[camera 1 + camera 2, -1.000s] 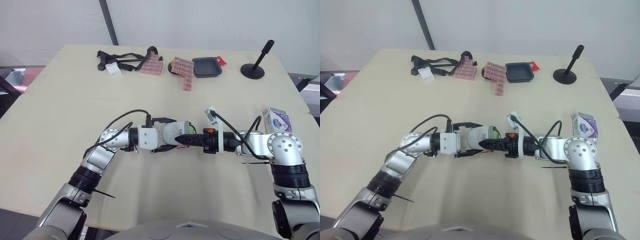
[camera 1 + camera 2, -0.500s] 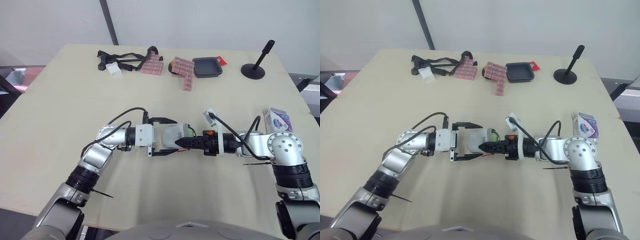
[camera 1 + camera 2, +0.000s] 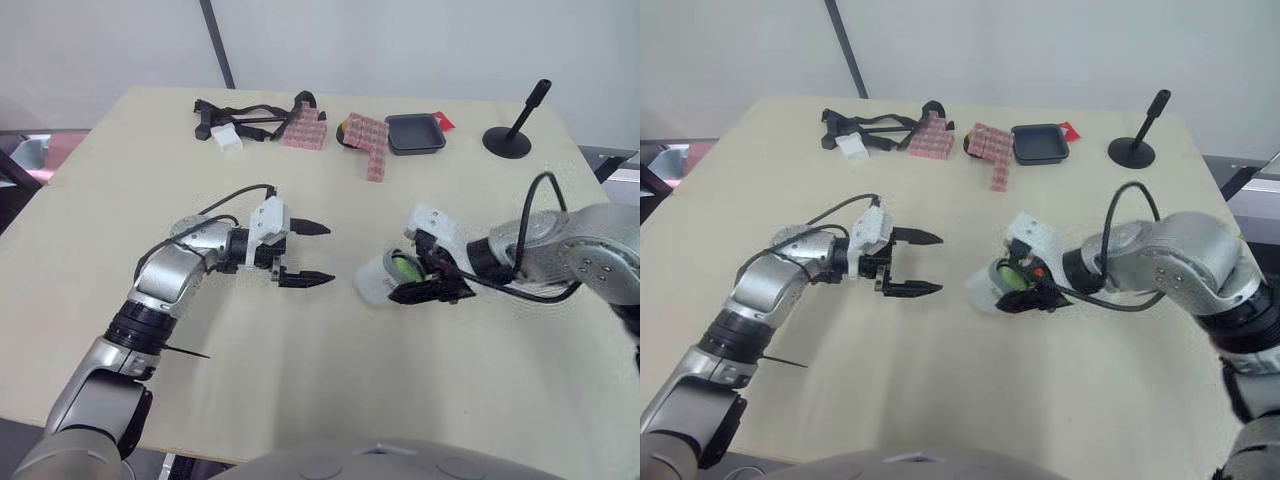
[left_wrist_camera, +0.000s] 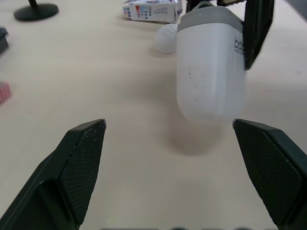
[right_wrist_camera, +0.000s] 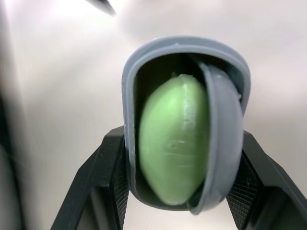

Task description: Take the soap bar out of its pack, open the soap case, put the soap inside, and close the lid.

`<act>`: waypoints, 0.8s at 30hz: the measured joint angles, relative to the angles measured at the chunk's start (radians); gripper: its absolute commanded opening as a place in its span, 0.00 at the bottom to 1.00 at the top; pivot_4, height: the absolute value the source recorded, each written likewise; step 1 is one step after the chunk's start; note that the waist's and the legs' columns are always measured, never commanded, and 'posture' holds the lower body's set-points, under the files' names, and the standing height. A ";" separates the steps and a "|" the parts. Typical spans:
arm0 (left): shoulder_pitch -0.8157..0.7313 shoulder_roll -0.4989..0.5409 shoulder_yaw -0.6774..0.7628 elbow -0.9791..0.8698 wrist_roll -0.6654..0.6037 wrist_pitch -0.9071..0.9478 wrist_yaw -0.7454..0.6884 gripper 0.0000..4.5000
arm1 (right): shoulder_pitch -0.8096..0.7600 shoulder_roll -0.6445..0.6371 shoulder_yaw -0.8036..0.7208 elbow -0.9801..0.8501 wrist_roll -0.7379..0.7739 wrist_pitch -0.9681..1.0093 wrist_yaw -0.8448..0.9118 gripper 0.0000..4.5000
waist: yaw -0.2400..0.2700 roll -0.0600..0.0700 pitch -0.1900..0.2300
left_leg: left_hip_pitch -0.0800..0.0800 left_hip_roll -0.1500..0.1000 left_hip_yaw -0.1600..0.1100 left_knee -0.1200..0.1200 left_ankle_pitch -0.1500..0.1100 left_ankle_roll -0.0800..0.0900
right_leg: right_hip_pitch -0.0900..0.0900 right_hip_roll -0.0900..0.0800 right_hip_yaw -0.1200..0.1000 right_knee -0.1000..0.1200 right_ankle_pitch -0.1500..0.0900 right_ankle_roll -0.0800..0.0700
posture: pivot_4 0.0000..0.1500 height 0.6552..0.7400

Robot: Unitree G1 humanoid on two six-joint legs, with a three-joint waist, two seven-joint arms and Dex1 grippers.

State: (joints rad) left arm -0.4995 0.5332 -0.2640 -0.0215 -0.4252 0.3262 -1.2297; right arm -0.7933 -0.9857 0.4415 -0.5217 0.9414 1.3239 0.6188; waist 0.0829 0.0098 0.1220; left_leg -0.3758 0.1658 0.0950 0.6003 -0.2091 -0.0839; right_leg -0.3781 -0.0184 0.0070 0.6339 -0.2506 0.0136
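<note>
Now right fingers (image 5: 98, 191) clamp the soap case (image 3: 374, 281), apart from the spread left fingers (image 4: 81, 163).

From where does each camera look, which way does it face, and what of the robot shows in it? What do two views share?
Left eye view: on the head, looking forward and down over the table; both arms, left gripper open, right gripper holding the soap case.
Right eye view: beside it, same scene.
Left wrist view: left wrist, facing the soap case; its own two fingers show.
Right wrist view: right wrist, looking into the soap case at the green soap; own fingers grip it.
Shared: every view shows the soap case.
</note>
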 measured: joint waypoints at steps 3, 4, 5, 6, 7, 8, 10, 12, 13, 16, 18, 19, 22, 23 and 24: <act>-0.022 -0.010 -0.019 -0.079 -0.035 0.123 0.006 1.00 | -0.114 -0.029 0.134 -0.025 -0.147 -0.062 0.123 0.46 | -0.001 -0.001 0.001 | 0.000 0.000 0.000 0.000 0.000 0.000 | 0.000 0.001 0.001 0.001 0.000 0.000 | 1.00 1.00; -0.028 -0.015 -0.024 -0.087 -0.036 0.138 0.010 1.00 | -0.131 -0.036 0.159 -0.030 -0.175 -0.070 0.143 0.46 | 0.000 -0.001 0.001 | 0.000 0.000 0.000 0.000 0.000 0.000 | 0.001 0.001 0.001 0.002 0.000 0.000 | 1.00 1.00; -0.033 -0.023 -0.030 -0.103 -0.036 0.161 0.019 1.00 | -0.167 -0.041 0.210 -0.037 -0.226 -0.084 0.176 0.46 | -0.001 -0.001 0.001 | 0.000 0.000 0.000 0.000 0.000 0.000 | 0.001 0.002 0.001 0.002 0.000 0.000 | 1.00 1.00; -0.038 -0.042 -0.032 -0.109 -0.034 0.171 0.035 1.00 | -0.197 -0.041 0.253 -0.037 -0.272 -0.095 0.200 0.46 | -0.001 -0.001 0.001 | 0.000 0.000 0.000 0.000 0.000 0.000 | 0.001 0.002 0.001 0.002 0.000 0.000 | 1.00 1.00; -0.042 -0.061 -0.035 -0.115 -0.031 0.171 0.049 1.00 | -0.214 -0.038 0.279 -0.036 -0.308 -0.106 0.217 0.46 | -0.001 -0.002 0.002 | 0.000 0.001 0.000 0.000 0.000 0.000 | 0.001 0.002 0.001 0.002 0.000 0.000 | 1.00 1.00; -0.044 -0.076 -0.048 -0.116 -0.010 0.160 0.065 1.00 | -0.234 -0.035 0.312 -0.035 -0.348 -0.116 0.237 0.46 | 0.000 -0.002 0.002 | 0.000 0.001 0.000 0.001 0.000 0.000 | 0.001 0.002 0.001 0.002 0.000 0.000 | 1.00 1.00; -0.043 -0.096 -0.079 -0.109 0.042 0.124 0.099 1.00 | -0.258 -0.028 0.357 -0.027 -0.400 -0.128 0.273 0.46 | -0.001 -0.002 0.002 | 0.000 0.001 0.000 0.001 0.000 0.000 | 0.002 0.003 0.002 0.002 0.000 0.000 | 1.00 1.00; -0.042 -0.114 -0.095 -0.093 0.086 0.087 0.127 1.00 | -0.273 -0.006 0.392 -0.005 -0.450 -0.133 0.303 0.46 | -0.004 -0.002 0.002 | 0.001 0.001 0.000 0.001 0.000 -0.001 | 0.002 0.003 0.002 0.003 0.000 0.000 | 1.00 1.00; -0.042 -0.125 -0.099 -0.085 0.101 0.072 0.139 1.00 | -0.275 0.008 0.403 0.007 -0.470 -0.137 0.310 0.46 | -0.005 -0.002 0.002 | 0.001 0.001 0.000 0.001 0.000 -0.001 | 0.002 0.003 0.002 0.003 0.000 0.000 | 1.00 1.00; -0.032 -0.153 -0.116 -0.068 0.149 0.029 0.170 1.00 | -0.294 0.048 0.423 0.047 -0.527 -0.143 0.342 0.46 | -0.004 -0.001 0.002 | 0.001 0.002 0.000 0.002 0.000 0.000 | 0.002 0.003 0.003 0.004 0.000 0.000 | 1.00 1.00; -0.031 -0.181 -0.121 -0.056 0.169 0.011 0.201 1.00 | -0.311 0.063 0.429 0.060 -0.552 -0.148 0.363 0.46 | -0.001 -0.001 0.003 | 0.001 0.002 0.000 0.002 0.000 0.000 | 0.002 0.003 0.003 0.004 0.000 0.000 | 1.00 1.00; -0.030 -0.195 -0.121 -0.048 0.181 0.008 0.215 1.00 | -0.315 0.070 0.431 0.066 -0.566 -0.150 0.372 0.46 | 0.000 -0.001 0.003 | 0.000 0.002 0.000 0.003 0.000 0.000 | 0.002 0.003 0.003 0.004 0.000 0.000 | 1.00 1.00; -0.024 -0.215 -0.123 -0.033 0.189 0.008 0.235 1.00 | -0.316 0.083 0.446 0.072 -0.589 -0.153 0.397 0.46 | 0.000 -0.001 0.003 | 0.000 0.002 0.000 0.003 0.000 0.000 | 0.002 0.003 0.003 0.005 0.000 0.000 | 1.00 1.00; -0.022 -0.218 -0.124 -0.032 0.190 0.008 0.237 1.00 | -0.316 0.084 0.448 0.074 -0.598 -0.153 0.402 0.46 | 0.000 -0.001 0.003 | 0.000 0.002 0.000 0.004 0.000 0.000 | 0.002 0.003 0.003 0.005 0.000 0.000 | 1.00 1.00; -0.020 -0.225 -0.126 -0.030 0.191 0.009 0.239 1.00 | -0.316 0.088 0.449 0.076 -0.607 -0.153 0.411 0.46 | 0.000 -0.001 0.003 | 0.000 0.002 0.000 0.004 0.000 0.000 | 0.002 0.003 0.003 0.006 0.000 0.000 | 1.00 1.00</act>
State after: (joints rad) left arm -0.5200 0.3082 -0.3903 -0.0514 -0.2343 0.3347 -0.9902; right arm -1.1091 -0.8981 0.8910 -0.4454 0.3341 1.1706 1.0294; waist 0.0826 0.0088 0.1246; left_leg -0.3753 0.1676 0.0946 0.6041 -0.2096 -0.0841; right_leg -0.3762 -0.0153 0.0103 0.6398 -0.2505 0.0134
